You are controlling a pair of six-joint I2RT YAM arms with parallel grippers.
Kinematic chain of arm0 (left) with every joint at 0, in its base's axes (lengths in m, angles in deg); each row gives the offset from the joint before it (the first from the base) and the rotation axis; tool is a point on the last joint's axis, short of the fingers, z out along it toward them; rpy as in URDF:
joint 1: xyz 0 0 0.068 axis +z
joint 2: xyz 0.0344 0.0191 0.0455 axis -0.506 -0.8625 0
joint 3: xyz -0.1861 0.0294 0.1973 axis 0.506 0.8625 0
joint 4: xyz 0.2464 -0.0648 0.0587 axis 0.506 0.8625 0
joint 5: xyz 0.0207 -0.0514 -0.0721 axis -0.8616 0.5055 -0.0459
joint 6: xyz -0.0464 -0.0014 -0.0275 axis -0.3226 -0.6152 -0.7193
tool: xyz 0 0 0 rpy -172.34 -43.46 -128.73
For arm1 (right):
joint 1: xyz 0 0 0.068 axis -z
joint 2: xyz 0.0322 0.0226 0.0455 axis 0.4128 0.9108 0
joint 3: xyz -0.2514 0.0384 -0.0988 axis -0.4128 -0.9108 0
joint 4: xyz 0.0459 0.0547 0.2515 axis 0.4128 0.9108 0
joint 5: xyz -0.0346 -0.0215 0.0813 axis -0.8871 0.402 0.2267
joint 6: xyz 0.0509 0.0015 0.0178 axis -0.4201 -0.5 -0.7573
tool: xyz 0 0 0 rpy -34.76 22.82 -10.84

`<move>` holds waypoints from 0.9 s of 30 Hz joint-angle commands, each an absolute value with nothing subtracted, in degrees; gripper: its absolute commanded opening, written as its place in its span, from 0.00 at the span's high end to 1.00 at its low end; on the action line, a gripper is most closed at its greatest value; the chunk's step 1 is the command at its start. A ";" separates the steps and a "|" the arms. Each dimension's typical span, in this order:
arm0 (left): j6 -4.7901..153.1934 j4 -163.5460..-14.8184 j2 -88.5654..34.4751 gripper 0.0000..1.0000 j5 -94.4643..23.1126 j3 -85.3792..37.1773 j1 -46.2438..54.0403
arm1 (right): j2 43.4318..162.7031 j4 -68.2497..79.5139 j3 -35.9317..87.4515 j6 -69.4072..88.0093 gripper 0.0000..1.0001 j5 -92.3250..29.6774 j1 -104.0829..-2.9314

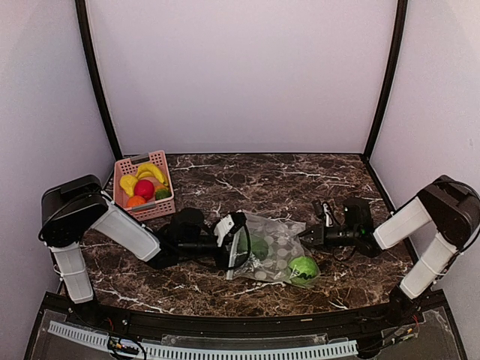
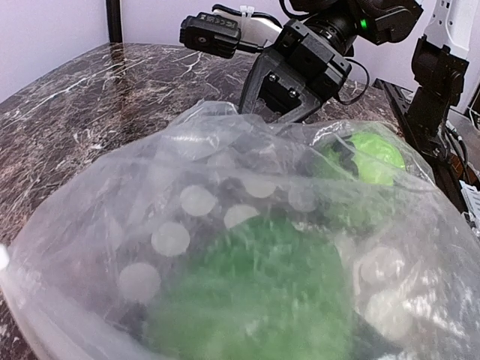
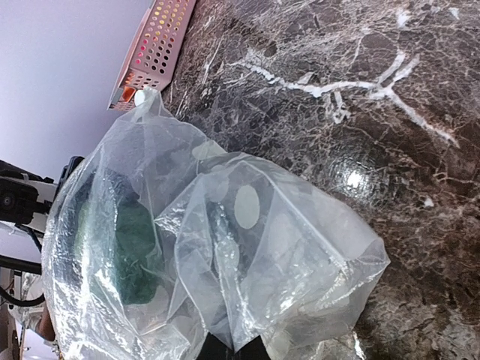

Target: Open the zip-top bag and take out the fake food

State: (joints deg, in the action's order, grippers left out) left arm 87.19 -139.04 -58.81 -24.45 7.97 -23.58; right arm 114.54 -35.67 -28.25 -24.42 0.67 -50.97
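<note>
Top view: bag (image 1: pixel 274 244) is lying on the tabletop (image 1: pixel 247 180) between the two hands. Left hand (image 1: pixel 231 234) is touching the bag's left edge; its jaws are hidden by film and its own body, so I can't tell if they're apart or together. Right hand (image 1: pixel 306 235) is meeting the right edge. Green ball (image 1: pixel 304 268) is sitting in the bag corner just beside the right hand, on the side toward the bases. Another round green item is lying just past the left hand. Basket (image 1: pixel 160 157) with a banana (image 1: pixel 152 172) is standing well behind the left hand.

Left wrist: film is filling the frame right at the lens. That other green item is blurring through it up close, green ball (image 2: pixel 371 154) farther off beside the right hand (image 2: pixel 283 112). Own fingers aren't showing.

Right wrist: film is gathering into a fold that runs into the dark jaws at the bottom edge, so I'm reading the right hand (image 3: pixel 232 351) as clamped on the bag.

Handling, my read: film is thin, limp and slick, and it's crumpling instead of pushing back. Take it at the zip strip, the stiffest part, one hand per lip. I can't place that strip for sure here. Contents are looking light and round, so they'll be rolling once the mouth tilts.
</note>
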 commanded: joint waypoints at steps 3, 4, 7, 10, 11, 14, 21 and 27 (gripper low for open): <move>88.24 -137.68 -51.98 0.23 -27.38 13.03 -23.83 | 112.24 -33.52 -29.30 -22.40 1.00 -0.05 -48.64; 88.13 -137.74 -51.47 0.24 -27.74 13.89 -23.79 | 112.12 -33.35 -29.35 -22.24 1.00 -0.17 -48.43; 87.99 -137.44 -48.88 0.25 -28.39 15.16 -23.82 | 112.00 -32.96 -29.48 -21.99 1.00 -0.46 -47.99; 88.04 -136.20 -45.30 0.25 -30.97 17.10 -23.76 | 111.58 -32.61 -29.72 -21.77 1.00 -0.47 -47.47; 88.14 -135.54 -44.39 0.25 -32.26 17.83 -23.59 | 111.35 -32.45 -29.86 -21.62 1.00 -0.39 -47.18; 87.70 -130.88 -39.14 0.25 -34.76 19.51 -21.52 | 110.49 -31.45 -30.01 -20.96 1.00 -0.30 -46.39; 83.73 -123.09 -24.20 0.24 -39.44 23.55 -11.69 | 109.19 -29.69 -29.81 -19.44 1.00 0.19 -45.22; 79.73 -112.44 -16.22 0.22 -48.17 20.17 -1.62 | 108.91 -29.34 -29.42 -19.17 1.00 0.36 -45.05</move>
State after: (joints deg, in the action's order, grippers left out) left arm 83.67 -121.71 -20.02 -41.17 22.53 -6.20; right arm 109.75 -29.95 -29.45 -20.31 0.06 -45.59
